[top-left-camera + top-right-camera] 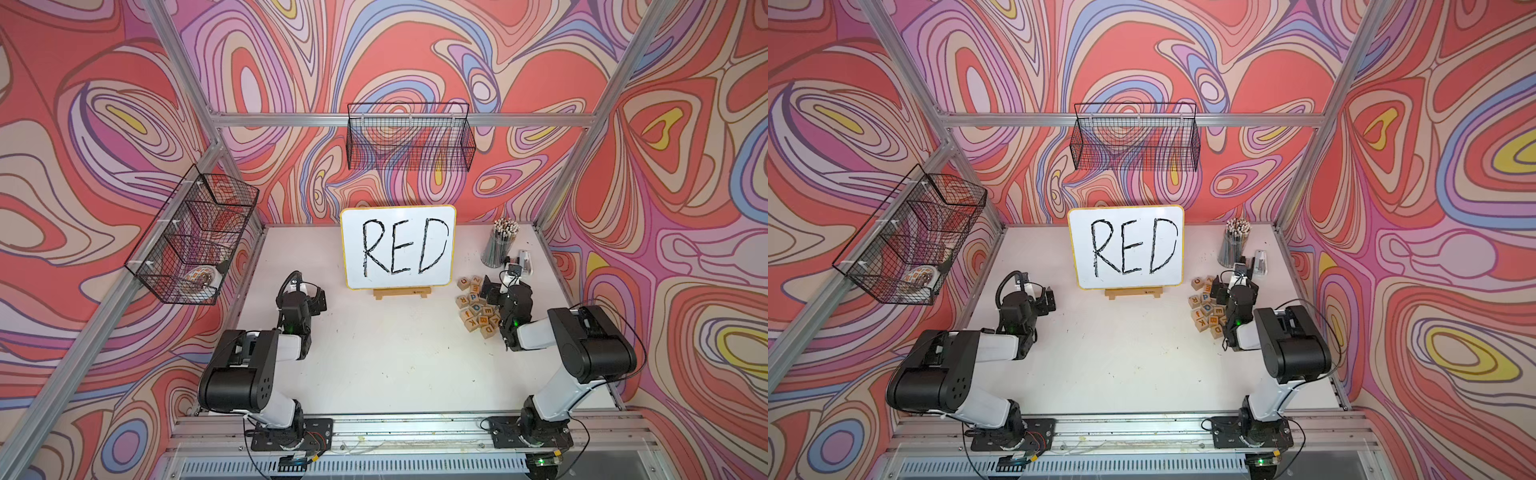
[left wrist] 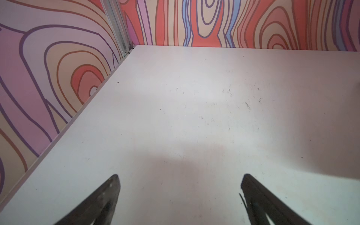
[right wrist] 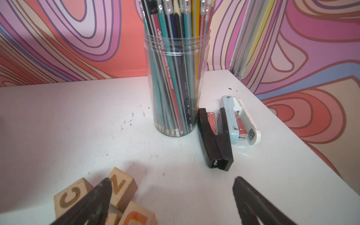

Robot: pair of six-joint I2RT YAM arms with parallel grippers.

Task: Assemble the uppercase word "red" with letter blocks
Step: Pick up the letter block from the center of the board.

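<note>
Scene: we look down on a white worktop (image 1: 395, 361) where a whiteboard (image 1: 397, 247) spells RED in black marker.
Letter blocks: we find the letter blocks (image 1: 477, 305) heaped tight together on the right side of the worktop, near a pencil jar (image 3: 175, 87), a black stapler (image 3: 214, 140) and a pale-blue stapler (image 3: 240, 120); none stands apart as a word.
Right claw: the right claw (image 3: 172, 181) hangs spread wide and empty at the heap's far edge, one finger crossing in front of the C block (image 3: 68, 196) and the N block (image 3: 121, 186); we cannot tell whether it touches them.
Left claw: the left claw (image 2: 181, 176) is released too, holding nothing, over bare worktop well apart from the blocks.
Stage: we judge the job unstarted, with R, E and D yet to be singled out.
Risk: we fear a wide finger dropping into the packed heap shoves neighbours, rolls a wanted face out of sight, or closes on two cubes at once; a loose swing could also clip the jar.
</note>
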